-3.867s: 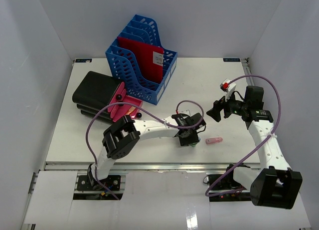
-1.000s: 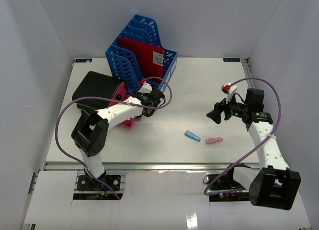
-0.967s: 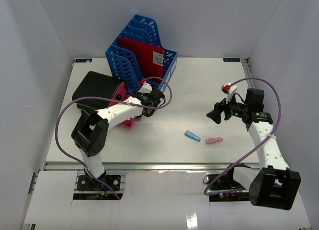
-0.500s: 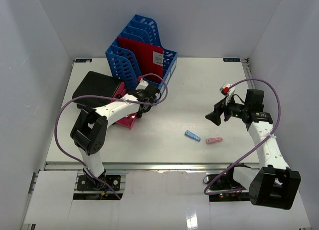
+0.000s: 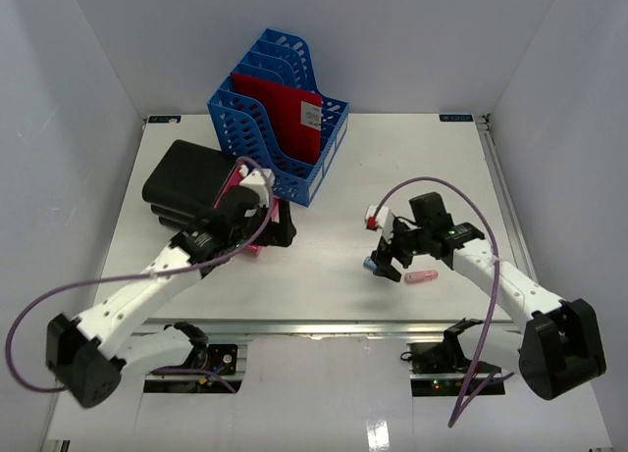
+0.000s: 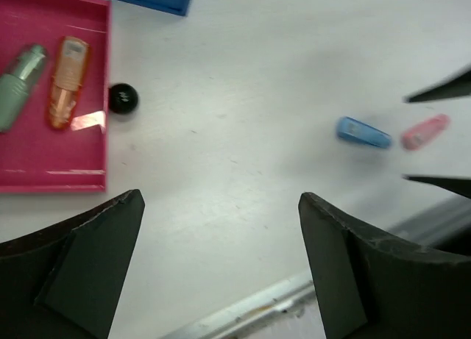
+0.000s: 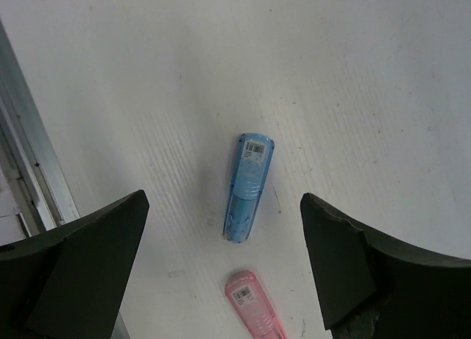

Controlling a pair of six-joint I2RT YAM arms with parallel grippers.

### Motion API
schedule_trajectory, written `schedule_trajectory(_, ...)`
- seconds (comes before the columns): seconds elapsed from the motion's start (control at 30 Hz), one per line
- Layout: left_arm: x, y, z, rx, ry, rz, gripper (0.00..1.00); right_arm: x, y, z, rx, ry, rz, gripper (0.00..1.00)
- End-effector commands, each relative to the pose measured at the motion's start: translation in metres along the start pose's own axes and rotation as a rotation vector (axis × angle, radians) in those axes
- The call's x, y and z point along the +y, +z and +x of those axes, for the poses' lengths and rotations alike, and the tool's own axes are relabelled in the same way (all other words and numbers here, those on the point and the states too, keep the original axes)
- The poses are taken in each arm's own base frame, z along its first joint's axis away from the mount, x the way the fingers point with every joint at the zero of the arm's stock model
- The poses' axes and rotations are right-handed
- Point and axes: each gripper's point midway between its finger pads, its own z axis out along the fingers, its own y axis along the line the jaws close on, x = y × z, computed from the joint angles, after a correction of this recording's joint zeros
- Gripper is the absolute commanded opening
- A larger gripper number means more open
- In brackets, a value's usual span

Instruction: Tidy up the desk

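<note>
The desk (image 5: pixel 412 168) is a white tabletop. A blue capped tube (image 7: pixel 249 186) and a pink one (image 7: pixel 254 304) lie on it at the front right, close together but apart. My right gripper (image 7: pixel 223 198) is open and empty, hovering over them with the blue tube between its fingers' line; in the top view it (image 5: pixel 385 261) hides most of the blue tube (image 5: pixel 370 265), beside the pink tube (image 5: pixel 422 276). My left gripper (image 6: pixel 219 198) is open and empty above bare desk, right of a pink tray (image 6: pixel 44 151) holding a green tube (image 6: pixel 18 85) and an orange tube (image 6: pixel 68 81).
A small black ball (image 6: pixel 123 98) lies just right of the tray. A blue file rack (image 5: pixel 280 128) with a red folder (image 5: pixel 289 114) stands at the back. A black stack (image 5: pixel 186 182) lies at left. A metal rail (image 6: pixel 257 306) runs along the front edge.
</note>
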Motion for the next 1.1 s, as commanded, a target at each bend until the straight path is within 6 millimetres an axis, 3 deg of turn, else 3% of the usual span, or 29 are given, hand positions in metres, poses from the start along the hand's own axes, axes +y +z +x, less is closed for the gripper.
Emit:
schedule_trajectory(0.0, -0.041, -0.047, -0.006, -0.12, -0.107, 0.295, 0.98, -0.025, 0.016, 0.025, 0.185, 0.025, 0.161, 0.9)
schedule_trajectory(0.17, -0.039, -0.083, -0.001, -0.217, -0.183, 0.374, 0.98, -0.017, 0.034, 0.04, 0.271, 0.048, 0.126, 0.9)
schedule_trajectory(0.37, -0.034, -0.1, 0.006, -0.261, -0.219, 0.403, 0.98, -0.02, 0.043, 0.047, 0.311, 0.068, 0.12, 0.96)
schedule_trajectory(0.43, -0.033, -0.104, 0.005, -0.273, -0.223, 0.408, 0.98, -0.019, 0.046, 0.048, 0.316, 0.071, 0.109, 0.94)
schedule_trajectory(0.7, -0.036, -0.124, -0.005, -0.328, -0.252, 0.447, 0.98, -0.016, 0.053, 0.057, 0.35, 0.069, 0.073, 0.56)
schedule_trajectory(0.9, -0.04, -0.143, -0.015, -0.375, -0.257, 0.486, 0.98, -0.016, 0.057, 0.052, 0.352, 0.071, 0.044, 0.19)
schedule_trajectory(0.97, -0.041, -0.146, -0.015, -0.381, -0.256, 0.495, 0.98, -0.018, 0.058, 0.044, 0.343, 0.048, 0.039, 0.11)
schedule_trajectory(1.07, -0.042, -0.151, -0.015, -0.386, -0.259, 0.514, 0.98, -0.02, 0.061, 0.019, 0.327, -0.049, 0.026, 0.08)
